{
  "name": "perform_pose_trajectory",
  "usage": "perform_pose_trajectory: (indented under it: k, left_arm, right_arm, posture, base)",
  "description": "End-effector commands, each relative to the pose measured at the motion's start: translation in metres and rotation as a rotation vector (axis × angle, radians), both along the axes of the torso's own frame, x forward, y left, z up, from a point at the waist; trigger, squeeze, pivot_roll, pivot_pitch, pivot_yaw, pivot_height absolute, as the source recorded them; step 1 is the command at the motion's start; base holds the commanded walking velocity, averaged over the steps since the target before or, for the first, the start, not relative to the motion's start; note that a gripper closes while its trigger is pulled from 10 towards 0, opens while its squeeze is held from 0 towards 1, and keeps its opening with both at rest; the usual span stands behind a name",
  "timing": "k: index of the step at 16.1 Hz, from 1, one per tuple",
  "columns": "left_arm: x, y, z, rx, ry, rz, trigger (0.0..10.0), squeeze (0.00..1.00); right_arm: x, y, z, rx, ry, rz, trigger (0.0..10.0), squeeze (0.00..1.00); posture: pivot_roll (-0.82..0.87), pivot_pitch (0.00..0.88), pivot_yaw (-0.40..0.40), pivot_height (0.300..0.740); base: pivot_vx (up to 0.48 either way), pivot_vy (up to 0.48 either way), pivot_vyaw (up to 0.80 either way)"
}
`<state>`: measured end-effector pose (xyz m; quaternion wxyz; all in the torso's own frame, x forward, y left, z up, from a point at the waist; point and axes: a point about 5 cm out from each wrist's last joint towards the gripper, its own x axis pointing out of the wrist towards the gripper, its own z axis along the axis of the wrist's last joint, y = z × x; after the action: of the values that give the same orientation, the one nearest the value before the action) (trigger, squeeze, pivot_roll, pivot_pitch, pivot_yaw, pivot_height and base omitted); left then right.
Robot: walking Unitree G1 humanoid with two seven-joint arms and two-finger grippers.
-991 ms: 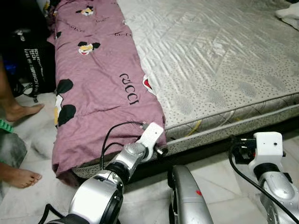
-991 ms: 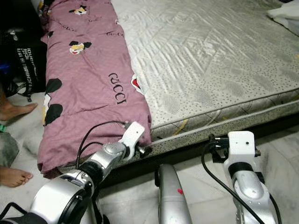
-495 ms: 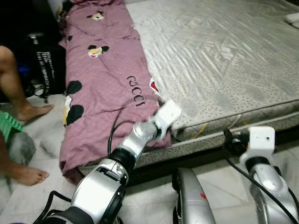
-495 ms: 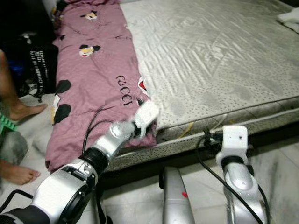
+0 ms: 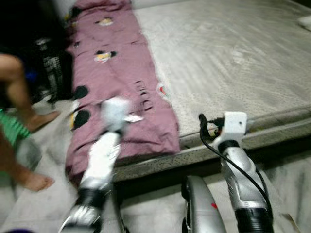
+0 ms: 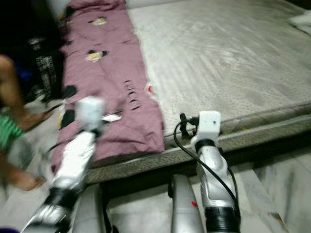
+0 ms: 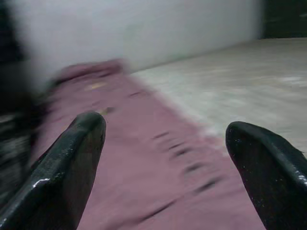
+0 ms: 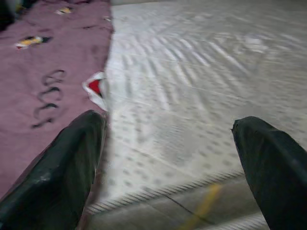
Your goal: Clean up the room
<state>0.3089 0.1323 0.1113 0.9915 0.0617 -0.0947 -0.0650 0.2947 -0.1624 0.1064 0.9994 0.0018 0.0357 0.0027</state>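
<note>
Both claws (image 7: 163, 158) (image 8: 168, 163) spread, left one over blanket (image 5: 121, 87).

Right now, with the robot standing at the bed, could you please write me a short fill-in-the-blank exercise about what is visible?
1. The blanket lying along the mattress is ____ in colour.
2. The fingers of the left gripper are ____, with nothing between them.
3. The right gripper looks at the mattress's near ____.
4. A person's bare ____ rests on the floor beside the bed.

Missing words: purple; open; edge; foot
</note>
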Motion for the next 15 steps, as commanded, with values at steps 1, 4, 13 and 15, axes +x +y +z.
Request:
perform_pose_trajectory:
  k: [1, 4, 13, 15]
  left_arm:
    - [-0.006, 0.010, 0.003, 0.018, -0.039, 0.051, 10.0, 0.00]
    - [-0.018, 0.046, -0.011, 0.077, 0.019, 0.278, 10.0, 0.00]
    - [-0.024, 0.042, -0.011, 0.091, 0.039, 0.190, 10.0, 0.00]
    - [-0.024, 0.041, -0.011, 0.087, 0.052, 0.181, 10.0, 0.00]
  right_arm:
    - [0.004, 0.010, -0.001, 0.024, -0.009, 0.022, 10.0, 0.00]
    - [0.011, 0.025, -0.006, 0.049, -0.022, 0.051, 10.0, 0.00]
    - [0.015, 0.023, -0.004, 0.079, -0.080, 0.006, 10.0, 0.00]
    - [0.016, 0.022, -0.001, 0.080, -0.093, -0.002, 10.0, 0.00]
  posture:
    - [0.04, 0.000, 0.044, 0.544]
    - [0.07, 0.000, 0.036, 0.544]
    - [0.08, 0.000, 0.052, 0.583]
    - [0.08, 0.000, 0.056, 0.598]
  base:
    - [0.000, 0.000, 0.00]
    - [0.000, 0.000, 0.00]
    - [0.000, 0.000, 0.00]
    - [0.000, 0.000, 0.00]
